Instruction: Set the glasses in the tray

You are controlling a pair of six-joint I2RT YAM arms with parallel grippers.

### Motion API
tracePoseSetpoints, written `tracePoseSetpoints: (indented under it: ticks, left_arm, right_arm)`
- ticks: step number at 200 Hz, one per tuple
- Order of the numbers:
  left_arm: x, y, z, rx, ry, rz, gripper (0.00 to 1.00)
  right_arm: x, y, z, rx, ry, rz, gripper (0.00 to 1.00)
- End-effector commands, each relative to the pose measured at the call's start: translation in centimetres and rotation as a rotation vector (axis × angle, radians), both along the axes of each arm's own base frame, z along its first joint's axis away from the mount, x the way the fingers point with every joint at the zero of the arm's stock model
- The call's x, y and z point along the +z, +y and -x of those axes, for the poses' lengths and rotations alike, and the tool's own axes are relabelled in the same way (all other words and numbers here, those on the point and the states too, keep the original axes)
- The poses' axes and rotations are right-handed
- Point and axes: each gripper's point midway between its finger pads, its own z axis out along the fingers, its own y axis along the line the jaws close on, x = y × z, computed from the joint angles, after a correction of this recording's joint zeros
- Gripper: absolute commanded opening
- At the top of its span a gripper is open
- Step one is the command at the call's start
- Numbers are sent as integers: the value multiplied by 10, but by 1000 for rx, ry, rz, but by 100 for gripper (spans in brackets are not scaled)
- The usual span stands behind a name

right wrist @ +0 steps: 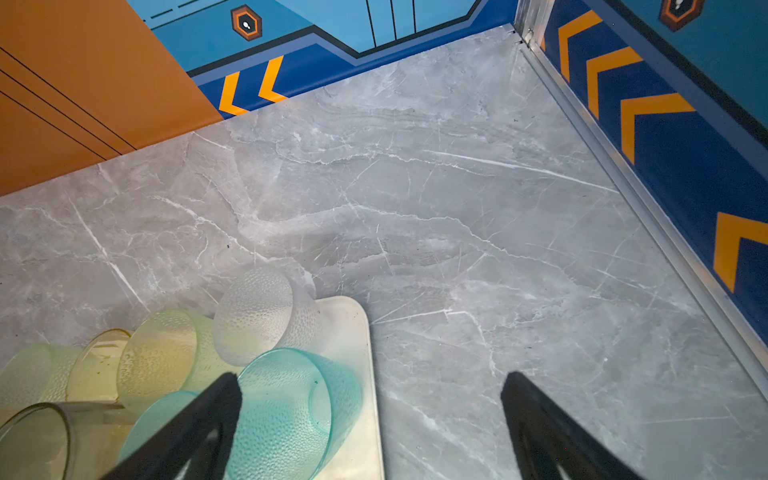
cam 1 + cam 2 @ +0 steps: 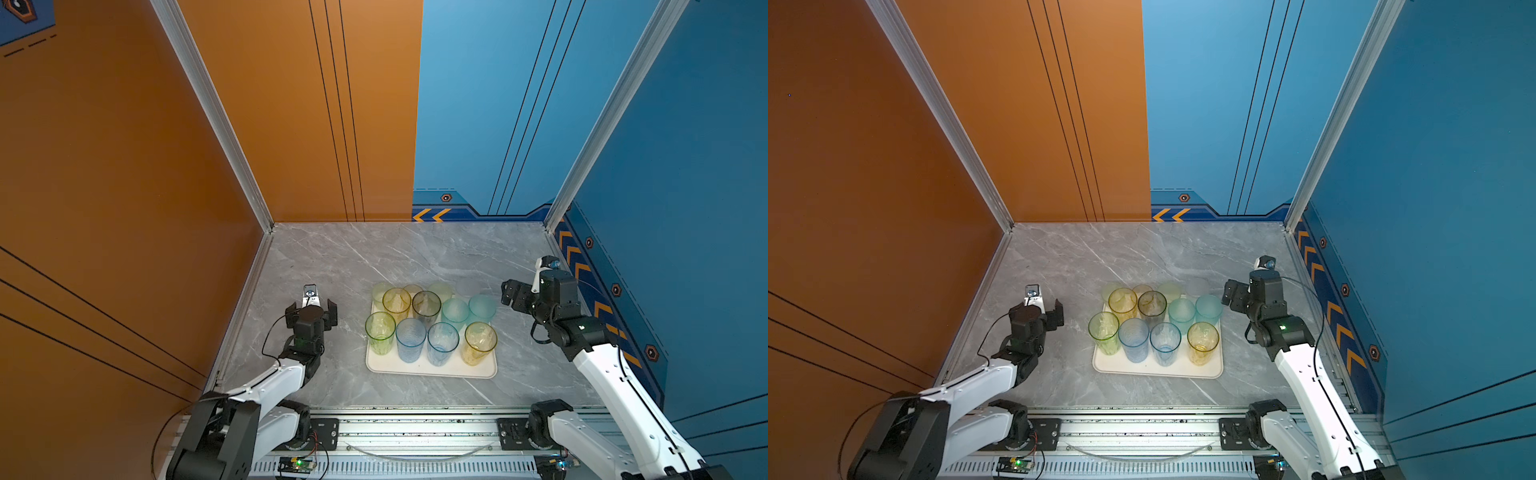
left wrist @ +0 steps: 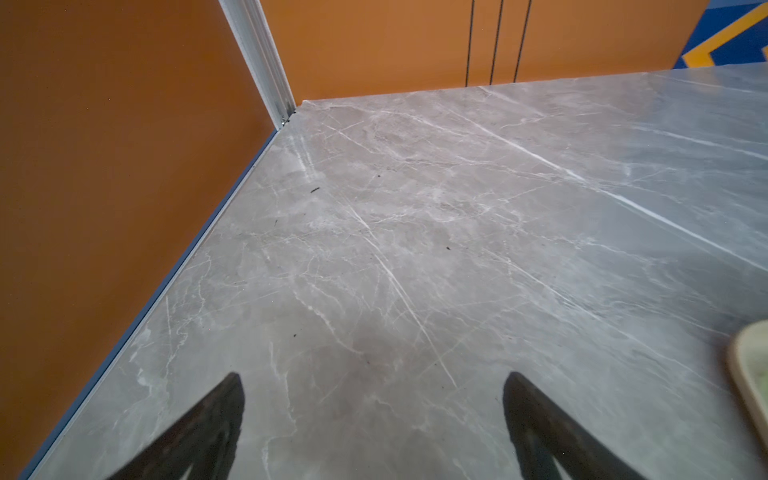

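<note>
the job looks finished, or very nearly so: all the glasses (image 2: 426,316) i can find stand bunched together on the tray (image 2: 428,370), none lying on its side. the tray lies on the grey marble table (image 2: 353,257), a little right of middle and toward the near side. in both top views no tumbler shows out on the bare table. the far row, pale green through to a clear frosted glass (image 1: 257,316), crowds the tray's far rim. the right wrist view shows the clear one inside the far right corner, but for the others i cannot tell whether each base sits fully within the rim. the left gripper (image 3: 374,386) hangs over bare table left of the tray, its fingers spread wide with nothing between them. the right gripper (image 1: 372,380) sits just right of the tray's far right corner, near a teal glass (image 1: 291,415), also spread wide and holding nothing. what is left, by my reckoning, is at most a check of that far row. as for room, the far half of the table is open and a bare strip runs along the tray's near side. the tumblers stand packed, many touching, so any reach in among them could knock neighbours. the right gripper has little space between the tray and the blue chevron wall (image 2: 598,299); the left gripper has more before the orange wall (image 2: 124,208).
</note>
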Motion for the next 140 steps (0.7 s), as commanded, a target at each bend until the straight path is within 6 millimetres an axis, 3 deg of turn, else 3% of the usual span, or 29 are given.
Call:
tracePoseSetpoints:
  ticks: [1, 30, 59, 140]
  left_arm:
    - [22, 10, -15, 51, -139, -7, 97]
    - [22, 4, -35, 18, -127, -71, 98]
    - [9, -4, -48, -34, -143, -97, 97]
    - [0, -9, -33, -82, -208, -77, 97]
  right_arm:
    - [3, -10, -6, -43, -50, 29, 100]
    - [-12, -14, -10, -63, -33, 55, 100]
    - [-27, -16, -17, -69, -2, 76, 100]
    - [-48, -35, -38, -147, -46, 174, 100]
